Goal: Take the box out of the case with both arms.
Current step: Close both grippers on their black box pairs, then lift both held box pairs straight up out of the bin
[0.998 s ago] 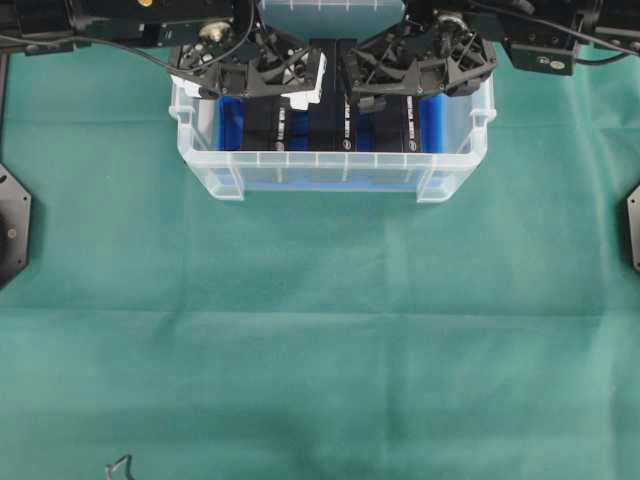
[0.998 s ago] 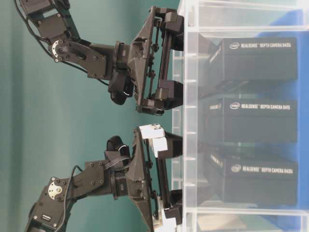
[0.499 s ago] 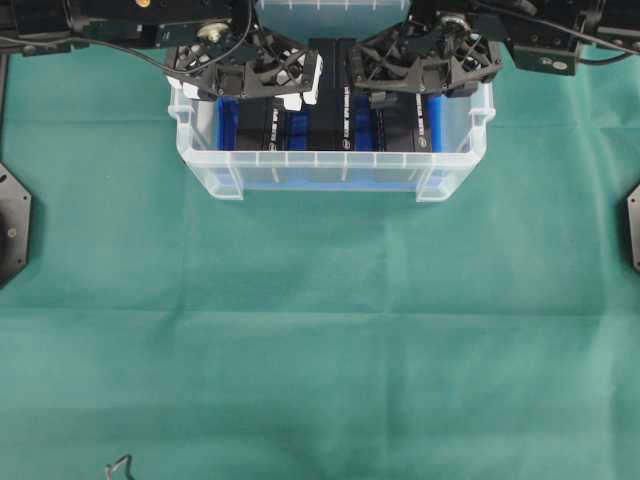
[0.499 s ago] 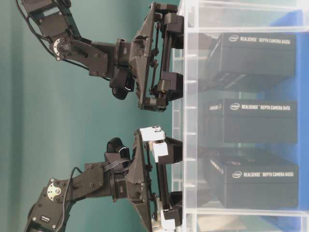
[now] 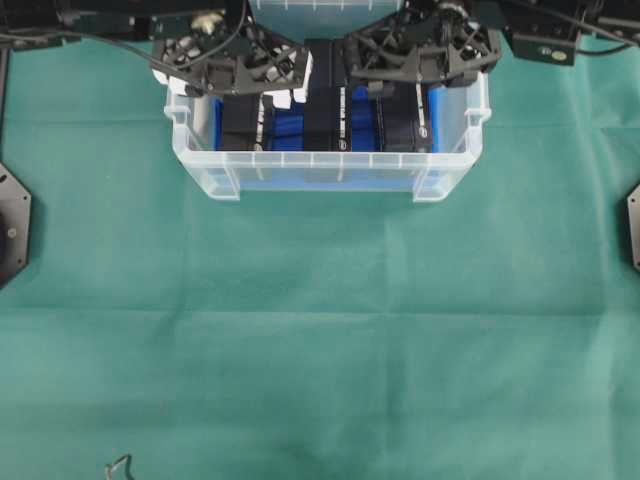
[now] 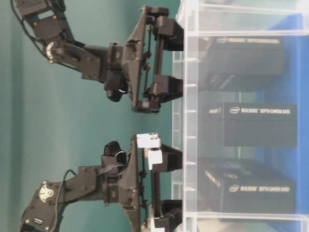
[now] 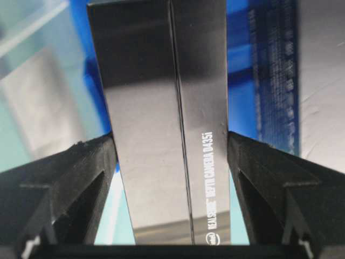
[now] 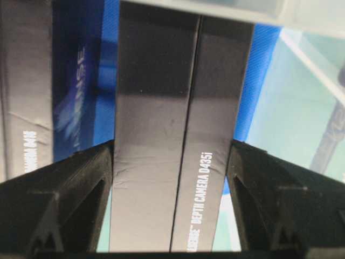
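Boxes were the tricky bit: three black ones stood side by side in the case point(image 5: 320, 172). Up close, the left gripper point(image 7: 171, 144) had its jaws clamped flat on both sides of the left box point(image 7: 161, 118), and the right gripper point(image 8: 171, 148) pinched the right box point(image 8: 178, 135) the same way. Both boxes sat inside the clear walls, maybe slightly raised, hard to tell. I'd have lifted straight up, slowly and evenly, clearing the rim and the middle box point(image 5: 327, 125).
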